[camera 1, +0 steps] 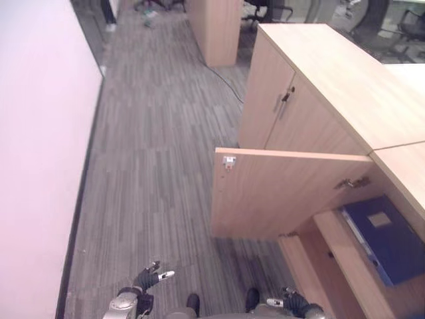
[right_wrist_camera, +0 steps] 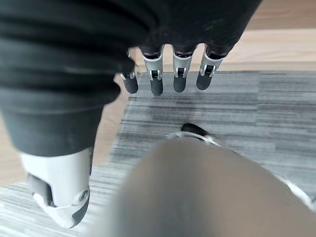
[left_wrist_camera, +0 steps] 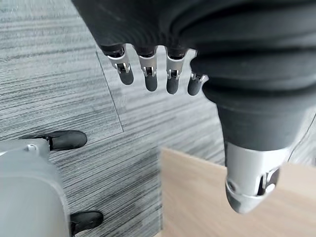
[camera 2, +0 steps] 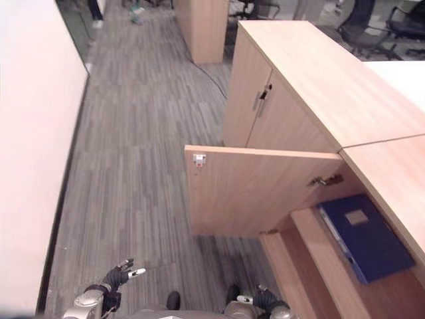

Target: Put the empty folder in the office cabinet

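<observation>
1. A flat blue folder [camera 1: 388,242] with a pale label lies on a smooth shelf of the light wooden cabinet [camera 1: 332,86], lower right, behind its swung-open door [camera 1: 285,193].
2. Left hand [camera 1: 151,276] and right hand [camera 1: 292,302], at the bottom edge over striped grey carpet [camera 1: 153,133], hang with fingers straight and relaxed, holding nothing.

The left robot hand [camera 1: 154,274] hangs low at the near left, fingers relaxed and empty. The right robot hand [camera 1: 292,302] hangs low at the near right, likewise relaxed and empty.
</observation>
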### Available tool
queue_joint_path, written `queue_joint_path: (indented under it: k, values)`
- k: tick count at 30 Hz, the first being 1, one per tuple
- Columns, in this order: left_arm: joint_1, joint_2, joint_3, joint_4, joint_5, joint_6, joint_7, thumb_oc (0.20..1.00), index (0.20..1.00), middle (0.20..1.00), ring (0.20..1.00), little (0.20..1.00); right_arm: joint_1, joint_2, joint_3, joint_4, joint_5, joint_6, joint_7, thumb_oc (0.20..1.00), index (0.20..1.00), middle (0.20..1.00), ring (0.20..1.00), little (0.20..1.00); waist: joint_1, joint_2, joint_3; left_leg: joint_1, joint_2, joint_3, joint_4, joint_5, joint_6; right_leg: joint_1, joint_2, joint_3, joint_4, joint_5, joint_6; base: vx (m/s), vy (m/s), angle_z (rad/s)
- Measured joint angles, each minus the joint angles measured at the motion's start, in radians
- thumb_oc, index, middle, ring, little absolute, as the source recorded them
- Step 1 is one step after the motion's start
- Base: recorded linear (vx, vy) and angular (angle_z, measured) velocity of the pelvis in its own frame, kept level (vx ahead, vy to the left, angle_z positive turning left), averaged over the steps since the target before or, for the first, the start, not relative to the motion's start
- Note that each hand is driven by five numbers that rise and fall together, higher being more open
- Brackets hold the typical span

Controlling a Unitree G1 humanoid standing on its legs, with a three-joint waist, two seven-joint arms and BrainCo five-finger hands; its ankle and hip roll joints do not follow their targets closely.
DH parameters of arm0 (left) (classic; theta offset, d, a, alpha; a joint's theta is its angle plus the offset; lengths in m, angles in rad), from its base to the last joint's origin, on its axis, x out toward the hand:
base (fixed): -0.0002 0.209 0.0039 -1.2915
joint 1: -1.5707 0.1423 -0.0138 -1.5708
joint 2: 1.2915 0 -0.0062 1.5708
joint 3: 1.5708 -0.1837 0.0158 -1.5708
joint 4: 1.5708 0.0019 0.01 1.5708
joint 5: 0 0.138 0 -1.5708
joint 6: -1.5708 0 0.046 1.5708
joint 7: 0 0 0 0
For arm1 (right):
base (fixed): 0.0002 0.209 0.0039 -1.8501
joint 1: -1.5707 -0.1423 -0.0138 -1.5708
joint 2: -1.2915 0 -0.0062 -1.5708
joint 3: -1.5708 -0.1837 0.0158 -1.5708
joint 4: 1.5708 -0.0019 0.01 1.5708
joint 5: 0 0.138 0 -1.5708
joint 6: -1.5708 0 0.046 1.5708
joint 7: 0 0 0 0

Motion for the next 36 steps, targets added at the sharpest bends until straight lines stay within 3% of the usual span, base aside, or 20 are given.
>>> queue_joint_path:
  k: [3, 10, 17, 22, 25, 29, 32, 36]
  values:
    - [0.014, -0.005, 0.004, -0.073, -0.004, -0.005, 0.005, 1.0, 1.0, 1.0, 1.0, 1.0, 0.007, -0.021, -0.002, -0.003, 0.0, 0.0, -0.001, 1.0, 1.0, 1.0, 1.0, 1.0, -0.014, 0.021, -0.01, 0.018, 0.026, 0.002, 0.009, -0.005, -0.009, 0.017, 0.026, -0.01, 0.003, 0.004, -0.013, 0.1, -0.048, 0.0]
    - [-0.059, 0.008, 0.028, -0.132, -0.014, -0.011, 0.01, 1.0, 1.0, 1.0, 1.0, 1.0, 0.021, -0.028, -0.008, -0.005, 0.0, 0.0, 0.001, 1.0, 1.0, 1.0, 1.0, 1.0, -0.028, 0.002, -0.038, 0.028, 0.033, 0.03, 0.0, -0.013, -0.02, 0.015, 0.032, 0.007, -0.003, -0.005, -0.017, 0.05, -0.013, -0.1]
    - [-0.173, 0.13, 0.044, -0.161, -0.024, -0.015, 0.042, 1.0, 1.0, 1.0, 1.0, 1.0, 0.081, -0.032, -0.005, -0.03, -0.001, 0.0, 0.012, 1.0, 1.0, 1.0, 1.0, 1.0, -0.077, -0.004, -0.068, 0.045, 0.036, 0.087, -0.001, -0.02, -0.018, 0.008, 0.031, 0.027, -0.003, -0.006, -0.018, 0.05, -0.013, -0.25]
    - [-0.395, 0.246, 0.027, -0.182, -0.027, -0.026, 0.052, 1.0, 1.0, 1.0, 1.0, 1.0, 0.1, -0.046, 0.003, -0.069, -0.001, 0.0, 0.024, 1.0, 1.0, 1.0, 1.0, 1.0, -0.108, 0.006, -0.086, 0.048, 0.037, 0.111, -0.001, -0.019, -0.019, -0.006, 0.033, 0.037, -0.003, 0.012, -0.012, 0.02, -0.018, -0.13]
    - [-0.442, 0.236, 0.025, -0.181, -0.046, -0.057, 0.053, 1.0, 1.0, 1.0, 1.0, 1.0, 0.106, -0.051, 0.004, -0.074, -0.001, -0.001, 0.031, 1.0, 1.0, 1.0, 1.0, 1.0, -0.13, 0.016, -0.094, 0.055, 0.036, 0.122, 0.0, -0.023, -0.022, -0.008, 0.035, 0.048, -0.003, 0.014, -0.013, 0.02, -0.013, -0.14]
    - [-0.607, 0.251, -0.092, -0.147, -0.046, -0.047, 0.045, 1.0, 1.0, 1.0, 1.0, 1.0, 0.083, -0.055, 0.029, -0.082, -0.002, -0.001, 0.045, 1.0, 1.0, 1.0, 1.0, 1.0, -0.162, 0.008, -0.093, 0.051, 0.034, 0.17, 0.0, -0.023, -0.021, -0.034, 0.037, 0.088, -0.003, 0.027, -0.008, 0.02, 0.001, -0.35]
    - [-0.656, 0.235, -0.118, -0.155, -0.071, -0.052, 0.043, 1.0, 1.0, 1.0, 1.0, 1.0, 0.068, -0.053, 0.03, -0.081, -0.002, 0.0, 0.054, 1.0, 1.0, 1.0, 1.0, 1.0, -0.186, 0.002, -0.089, 0.051, 0.034, 0.2, -0.001, -0.024, -0.022, -0.05, 0.035, 0.087, -0.003, 0.03, -0.004, 0.01, 0.007, -0.3]
    - [-0.672, 0.224, -0.121, -0.14, -0.095, -0.052, 0.049, 1.0, 1.0, 1.0, 1.0, 1.0, 0.07, -0.052, 0.029, -0.081, -0.002, 0.0, 0.056, 1.0, 1.0, 1.0, 1.0, 1.0, -0.185, -0.004, -0.085, 0.049, 0.034, 0.213, -0.001, -0.024, -0.022, -0.058, 0.035, 0.088, -0.003, 0.038, -0.001, 0.01, 0.01, -0.11]
